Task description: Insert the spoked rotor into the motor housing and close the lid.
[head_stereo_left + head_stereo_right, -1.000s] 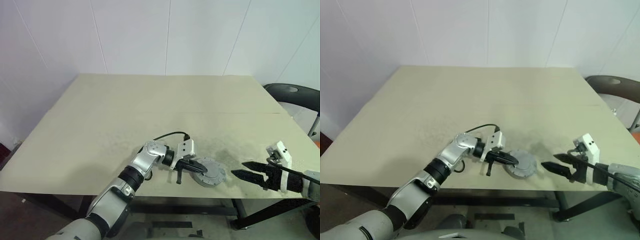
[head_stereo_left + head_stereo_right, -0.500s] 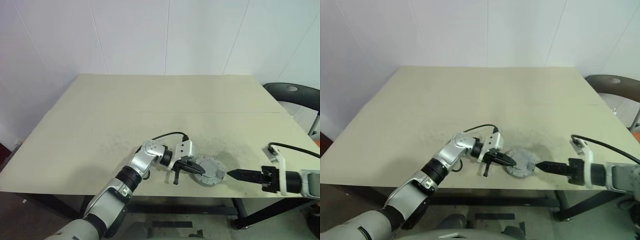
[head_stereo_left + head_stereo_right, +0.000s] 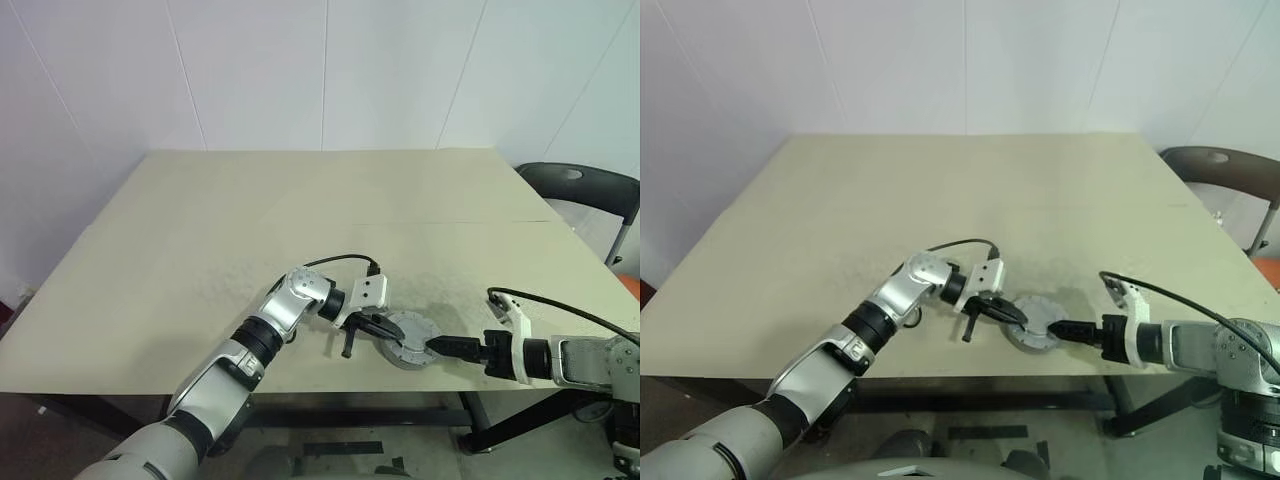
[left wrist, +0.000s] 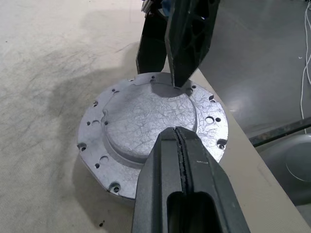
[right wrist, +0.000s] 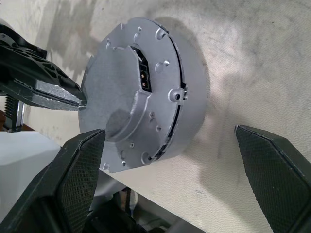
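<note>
Near the bench's [image 3: 200, 240] front edge the motor housing [image 3: 415, 341] sits with its lid [image 4: 150, 114] down, the left gripper [image 3: 383, 331], pressed together, apparently steadying it while the right gripper [image 3: 440, 346], spread wide, is at the housing's right edge.

The motor housing [image 4: 152, 141] is dull silver-grey, its closed lid [image 4: 150, 119] the same grey with a fine crazed texture and small dark holes round the rim. Both grippers have black fingers: the left gripper [image 3: 385, 335] on a white block, the right gripper [image 3: 440, 345] likewise. The table [image 3: 300, 220] is pale beige, speckled with dark scuffs near the housing.
</note>
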Tool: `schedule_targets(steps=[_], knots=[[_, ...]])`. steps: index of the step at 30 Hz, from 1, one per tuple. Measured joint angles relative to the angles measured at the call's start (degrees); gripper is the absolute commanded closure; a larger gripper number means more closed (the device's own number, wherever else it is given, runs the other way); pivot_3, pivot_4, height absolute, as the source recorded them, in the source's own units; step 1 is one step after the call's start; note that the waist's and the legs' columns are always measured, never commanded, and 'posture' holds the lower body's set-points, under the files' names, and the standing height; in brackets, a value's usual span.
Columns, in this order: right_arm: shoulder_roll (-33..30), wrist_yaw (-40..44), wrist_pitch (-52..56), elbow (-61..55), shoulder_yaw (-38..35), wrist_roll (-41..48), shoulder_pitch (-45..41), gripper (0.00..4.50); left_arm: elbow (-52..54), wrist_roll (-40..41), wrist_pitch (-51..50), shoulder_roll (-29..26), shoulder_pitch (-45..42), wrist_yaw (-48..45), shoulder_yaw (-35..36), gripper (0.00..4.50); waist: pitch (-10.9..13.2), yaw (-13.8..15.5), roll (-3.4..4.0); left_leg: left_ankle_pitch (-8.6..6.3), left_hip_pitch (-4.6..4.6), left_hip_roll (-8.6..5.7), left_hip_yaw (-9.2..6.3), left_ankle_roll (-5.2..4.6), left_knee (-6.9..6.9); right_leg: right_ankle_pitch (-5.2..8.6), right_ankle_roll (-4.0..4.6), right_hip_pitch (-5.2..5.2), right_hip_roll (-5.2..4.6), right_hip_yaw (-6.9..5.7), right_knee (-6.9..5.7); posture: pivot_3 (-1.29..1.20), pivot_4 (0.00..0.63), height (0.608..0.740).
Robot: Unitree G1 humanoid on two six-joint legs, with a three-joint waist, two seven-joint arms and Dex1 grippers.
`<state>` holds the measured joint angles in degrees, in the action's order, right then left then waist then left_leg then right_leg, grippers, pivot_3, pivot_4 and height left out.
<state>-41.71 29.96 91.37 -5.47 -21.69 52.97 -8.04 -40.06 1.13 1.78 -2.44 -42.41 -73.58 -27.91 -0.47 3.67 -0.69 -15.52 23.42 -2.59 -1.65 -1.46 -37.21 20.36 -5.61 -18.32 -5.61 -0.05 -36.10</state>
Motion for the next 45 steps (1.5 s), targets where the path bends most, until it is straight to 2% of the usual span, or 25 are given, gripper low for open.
schedule_targets(steps=[7,10,14,17,22,23,25,31,39,42,45], knots=[[0.87,-0.40,0.75,0.17,0.58,-0.34,-1.14,0.03,0.14,-0.02,0.01,-0.34,-0.01,-0.05,0.00,4.50,-0.08,-0.19,-0.11,0.00,-0.03,0.02,-0.01,0.00,0.04,-0.01,-0.02,-0.02,0.02,0.00,-0.01,0.00,0.000,0.740],[6.57,-2.83,0.58,0.23,0.87,-0.47,-2.95,0.03,-0.20,-0.21,0.30,-1.14,-0.34,-0.09,0.01,4.50,-0.23,-1.38,-0.44,0.01,-0.08,0.13,-0.01,0.02,0.05,0.01,0.02,0.00,0.07,-0.02,-0.05,0.00,0.000,0.740],[13.13,-6.49,0.79,1.45,0.59,-1.18,-6.27,0.03,-0.61,-0.75,1.06,-2.00,-1.18,-0.24,0.12,4.50,-0.25,-3.49,-0.47,0.00,-0.20,0.16,0.05,0.03,0.06,-0.02,-0.03,-0.02,0.02,-0.02,-0.09,0.00,0.000,0.740],[14.81,-7.41,0.77,2.54,0.12,-1.35,-7.36,0.61,-1.57,-0.79,1.26,-2.51,-1.93,-0.37,0.57,4.50,-0.22,-4.63,-0.37,0.00,-0.29,0.17,0.02,0.03,0.06,-0.17,-0.31,-0.04,0.00,-0.03,-0.10,0.00,0.000,0.740],[13.60,-6.67,0.79,4.85,-0.65,-0.56,-8.82,1.87,-1.60,-1.01,1.79,-2.17,-2.65,0.25,0.87,4.50,-0.14,-4.56,-0.17,0.01,-0.29,0.19,-0.02,0.02,0.17,-0.32,-0.58,-0.23,0.01,-0.03,-0.12,0.00,0.000,0.740],[13.51,-6.22,0.75,5.41,-1.13,-0.42,-9.19,2.00,-1.53,-1.01,2.25,-2.06,-2.72,0.25,0.94,4.50,-0.19,-4.50,-0.08,0.01,-0.24,0.19,-0.02,0.02,0.19,-0.33,-0.60,-0.29,0.01,-0.03,-0.12,0.00,0.000,0.740],[13.44,-5.92,0.78,5.85,-1.41,-0.50,-9.89,2.15,-1.43,-1.01,2.59,-1.93,-2.82,0.17,0.98,4.50,-0.26,-4.44,0.04,0.01,-0.23,0.19,-0.02,0.02,0.22,-0.33,-0.62,-0.32,0.00,-0.03,-0.12,0.00,0.000,0.740],[13.84,-5.37,0.69,6.03,-1.64,-1.48,-10.23,2.15,-1.34,-1.01,2.67,-1.90,-2.39,0.35,1.62,4.50,-0.30,-4.46,0.18,0.00,-0.22,0.19,-0.01,0.03,0.20,-0.33,-0.59,-0.32,-0.02,-0.02,-0.12,0.00,0.000,0.740],[17.99,-6.05,-1.71,9.21,-6.52,-2.81,-11.31,2.36,0.48,-1.12,2.57,-2.72,-1.01,0.15,1.73,4.50,-0.22,-4.53,0.39,0.00,-0.19,0.19,-0.01,0.03,0.21,-0.33,-0.60,-0.38,-0.02,-0.02,-0.12,0.00,0.000,0.740],[20.83,-5.98,-2.54,9.26,-9.38,-1.21,-13.81,3.18,1.33,-1.00,2.53,-2.54,0.38,-0.25,1.59,4.50,-0.07,-4.65,0.60,0.01,0.02,0.19,0.04,0.05,0.21,-0.35,-0.63,-0.72,-0.03,0.05,-0.24,0.00,0.000,0.740],[22.09,-4.26,-2.41,7.48,-9.85,2.54,-16.78,4.26,1.82,-1.01,2.44,-2.46,0.71,-0.49,1.50,4.50,-0.07,-4.39,0.59,0.03,0.01,0.19,0.01,0.07,0.28,-0.37,-0.66,-0.79,-0.01,0.03,-0.28,0.00,0.000,0.740]])
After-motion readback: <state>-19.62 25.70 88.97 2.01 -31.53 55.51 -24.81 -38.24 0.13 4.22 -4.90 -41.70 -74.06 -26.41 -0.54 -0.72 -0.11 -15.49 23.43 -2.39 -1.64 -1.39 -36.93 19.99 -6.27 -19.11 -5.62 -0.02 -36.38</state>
